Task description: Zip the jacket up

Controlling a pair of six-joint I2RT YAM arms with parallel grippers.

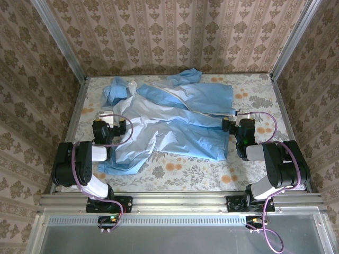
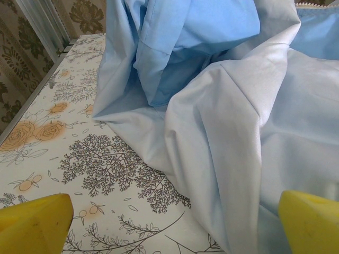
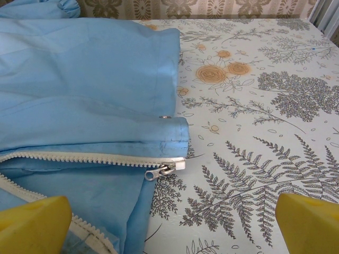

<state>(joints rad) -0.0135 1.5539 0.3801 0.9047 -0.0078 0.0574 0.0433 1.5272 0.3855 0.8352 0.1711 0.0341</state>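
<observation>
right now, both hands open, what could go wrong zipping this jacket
The slider lies flat and small at the hem; the right hand may pinch fabric instead.
The lower zipper strip runs apart from it, so pulling might close nothing.
The jacket is rumpled; folds could snag.

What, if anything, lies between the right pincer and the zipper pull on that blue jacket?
Nothing visible. In the right wrist view, the open right pincer faces the zipper pull, which lies exposed at the hem of the jacket on the table, with no fold covering it.
</observation>
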